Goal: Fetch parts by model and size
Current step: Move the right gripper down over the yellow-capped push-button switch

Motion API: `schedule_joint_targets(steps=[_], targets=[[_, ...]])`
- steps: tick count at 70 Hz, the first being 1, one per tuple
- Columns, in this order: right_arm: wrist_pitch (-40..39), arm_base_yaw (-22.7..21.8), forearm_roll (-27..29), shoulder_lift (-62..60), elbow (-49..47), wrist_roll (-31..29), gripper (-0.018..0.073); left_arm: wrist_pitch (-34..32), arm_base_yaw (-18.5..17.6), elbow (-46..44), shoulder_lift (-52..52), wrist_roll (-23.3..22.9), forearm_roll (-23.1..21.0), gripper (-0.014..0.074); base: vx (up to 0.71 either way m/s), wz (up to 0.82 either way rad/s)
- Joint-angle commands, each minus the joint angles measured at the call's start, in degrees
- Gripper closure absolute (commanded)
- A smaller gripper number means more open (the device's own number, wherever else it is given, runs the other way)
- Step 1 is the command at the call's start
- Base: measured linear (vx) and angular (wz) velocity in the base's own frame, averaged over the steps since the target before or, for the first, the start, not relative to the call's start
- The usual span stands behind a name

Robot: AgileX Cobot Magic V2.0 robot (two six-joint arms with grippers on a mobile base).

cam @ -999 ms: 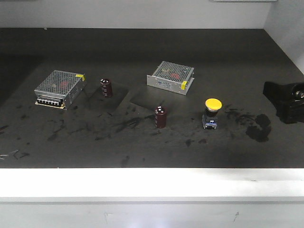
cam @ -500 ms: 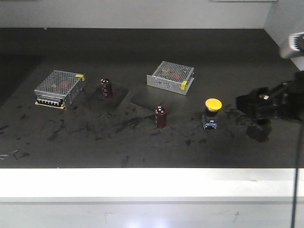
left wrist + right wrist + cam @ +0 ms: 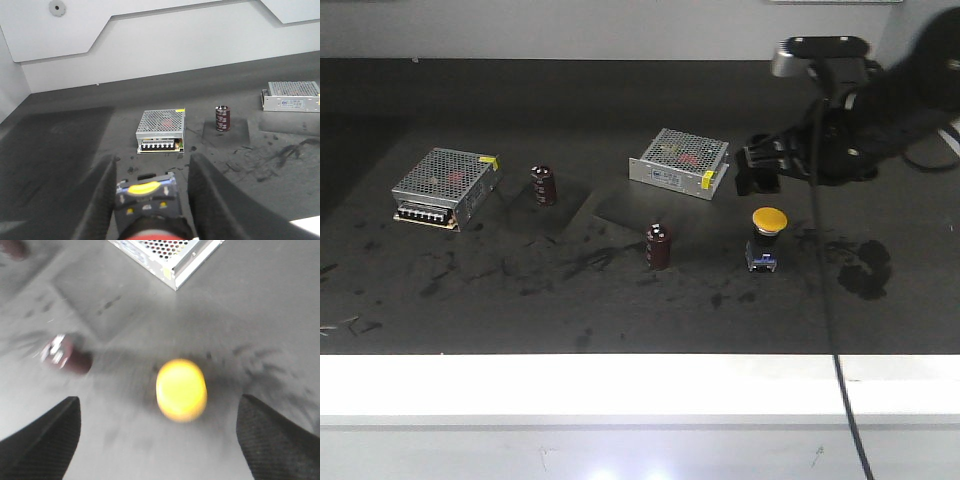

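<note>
We're hanging the right claw (image 3: 159, 405) over the yellow-capped switch (image 3: 767, 238), fingers spread wide apart. The switch is standing upright on the bench (image 3: 470, 300), right of the near capacitor (image 3: 659, 246). The left claw (image 3: 152, 162) is clamping the red-capped switch (image 3: 146, 197), base facing out.

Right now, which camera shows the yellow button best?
The front view: the yellow-capped switch is sharp, cap and body. The right wrist view shows only its blurred cap from above; the left wrist misses it.
</note>
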Motion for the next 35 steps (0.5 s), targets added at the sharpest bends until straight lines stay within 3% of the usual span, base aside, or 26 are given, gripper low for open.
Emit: schedule_joint_targets(steps=[1,9,22,35], targets=[[4.88,2.31,-9.18,2.41,-8.09,9.38,-0.0035,-4.71,0.13,-1.47,0.70,-0.05,0.63,0.0603,0.00,0.00],[13.39,2.63,-13.19,7.40,-15.25,16.40,-0.0035,-4.71,0.13,-1.47,0.70,-0.05,0.63,0.0603,0.00,0.00],[20.97,2.03,-11.12,12.61,-21.60,16.54,-0.0035,-4.71,0.13,-1.47,0.70,-0.05,0.63,0.0603,0.00,0.00],[21.08,0.84,-6.87,15.77,-21.74,16.32,-0.0035,-4.59,0.13,-1.47,0.70,-0.05,0.63,0.0604,0.00,0.00]])
